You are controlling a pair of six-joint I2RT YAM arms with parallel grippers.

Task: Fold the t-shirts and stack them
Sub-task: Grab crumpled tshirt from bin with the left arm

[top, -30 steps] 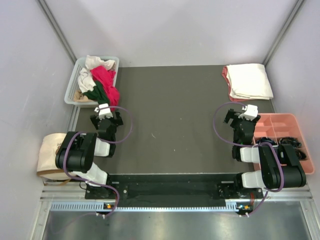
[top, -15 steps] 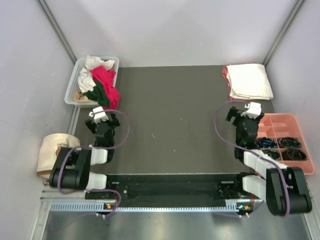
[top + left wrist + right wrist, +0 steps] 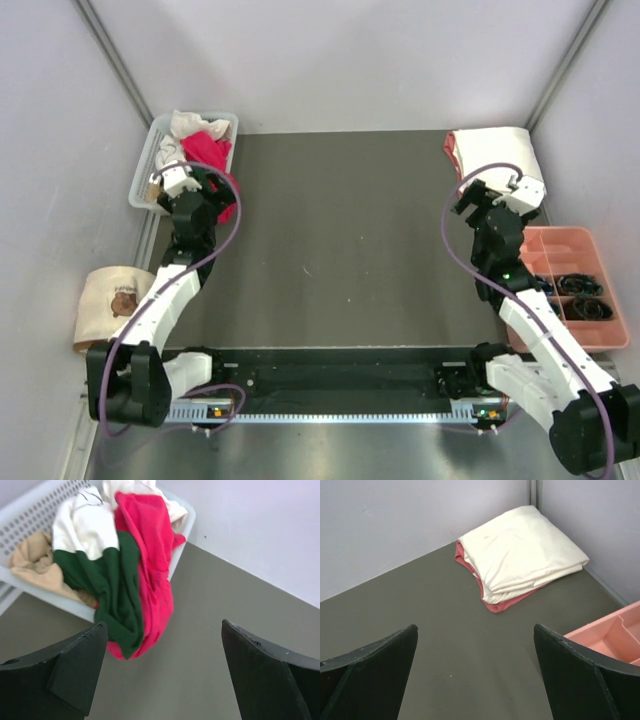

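A white basket (image 3: 143,170) at the back left holds unfolded t-shirts: a crimson-red t-shirt (image 3: 208,150), a dark green one, a cream-white one and a tan one. In the left wrist view the red t-shirt (image 3: 152,555) and the green t-shirt (image 3: 112,585) hang over the basket's (image 3: 30,510) front wall onto the table. My left gripper (image 3: 212,186) (image 3: 162,626) is open and empty just in front of them. A folded cream-white t-shirt (image 3: 500,160) (image 3: 520,550) lies on a salmon-pink t-shirt (image 3: 495,605) at the back right. My right gripper (image 3: 472,197) (image 3: 475,629) is open and empty, just short of that stack.
A pink compartment tray (image 3: 560,237) (image 3: 615,630) with dark items stands at the right edge, beside my right arm. A round beige bag with a bear print (image 3: 112,300) sits off the table's left edge. Grey walls close in the back and sides.
Both arms have stretched out from near their bases. My left gripper has moved back-left to the basket, my right gripper back toward the folded stack. Both stay open and empty.
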